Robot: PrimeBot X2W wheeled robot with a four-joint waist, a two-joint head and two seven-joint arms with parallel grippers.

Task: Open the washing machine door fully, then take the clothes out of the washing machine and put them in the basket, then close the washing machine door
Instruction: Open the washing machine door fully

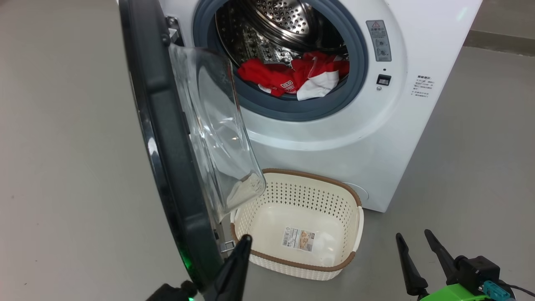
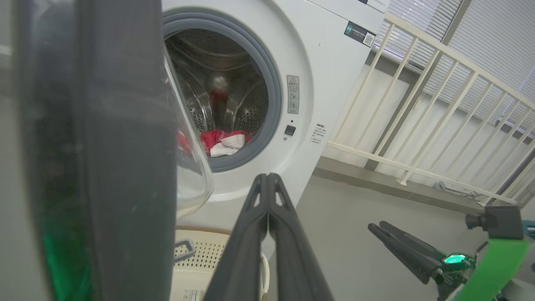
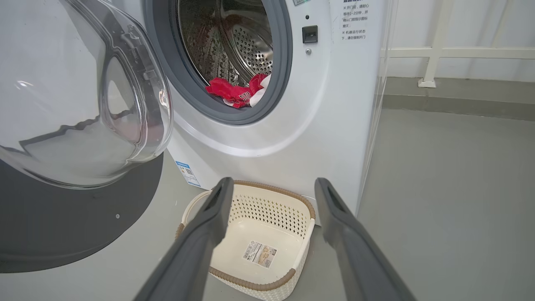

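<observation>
The washing machine (image 1: pixel 376 138) stands ahead with its drum showing. The washing machine door (image 1: pixel 167 167) is swung out toward me, its black rim edge-on and the clear glass bulge facing right. The clothes (image 1: pixel 296 77), red with a white part, lie at the drum's front lip; they appear too in the left wrist view (image 2: pixel 223 142) and the right wrist view (image 3: pixel 236 90). The basket (image 1: pixel 311 178) sits on the floor under the opening with nothing in it but a sticker. My left gripper (image 1: pixel 244 240) is shut, holding nothing, just right of the door's lower rim. My right gripper (image 1: pixel 412 234) is open, right of the basket.
Grey floor surrounds the machine. A white railing (image 2: pixel 439 104) runs along the wall to the machine's right. The open door (image 3: pixel 83 104) hangs over the basket's (image 3: pixel 271 209) left end. A blue label (image 3: pixel 188 173) marks the machine's lower corner.
</observation>
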